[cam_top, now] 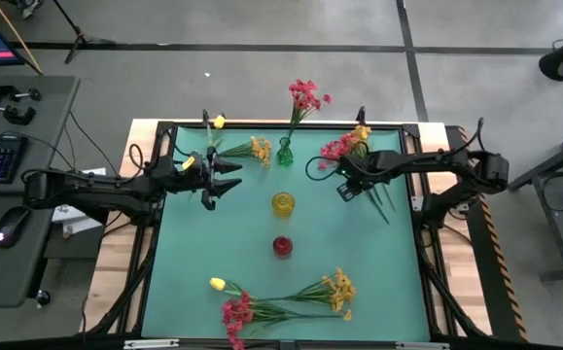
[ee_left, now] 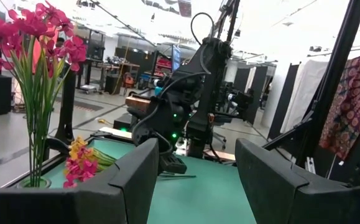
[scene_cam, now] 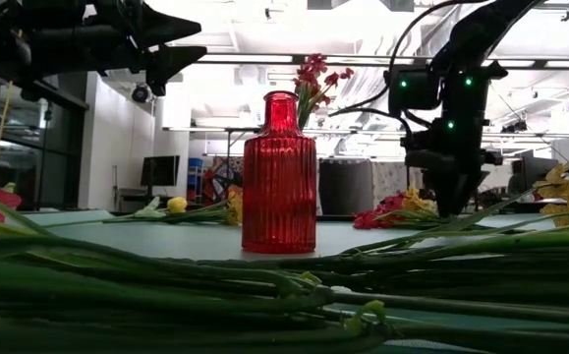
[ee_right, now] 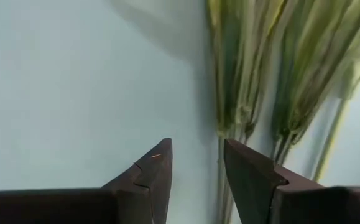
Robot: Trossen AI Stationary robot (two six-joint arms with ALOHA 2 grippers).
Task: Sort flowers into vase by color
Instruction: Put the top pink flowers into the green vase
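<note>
Three vases stand in a row down the mat's middle: a green vase [cam_top: 284, 153] holding pink flowers [cam_top: 305, 95], a yellow vase [cam_top: 282, 203] and a red vase [cam_top: 281, 246]. Loose flowers lie flat in three places: pink and orange bunches [cam_top: 347, 146] at the far right, a yellow tulip [cam_top: 219, 122] and an orange bunch [cam_top: 254, 149] at the far left, and a mixed heap [cam_top: 281, 297] near the front edge. My right gripper [ee_right: 197, 146] points down, open, just over the green stems [ee_right: 248, 93] of the far-right bunches. My left gripper [cam_top: 230, 175] hovers open left of the yellow vase.
The mat's black frame [cam_top: 155, 194] runs around the work area. The red vase [scene_cam: 279, 175] stands nearest the heap of stems [scene_cam: 264, 285] at the front. Bare mat lies between the vases and either arm.
</note>
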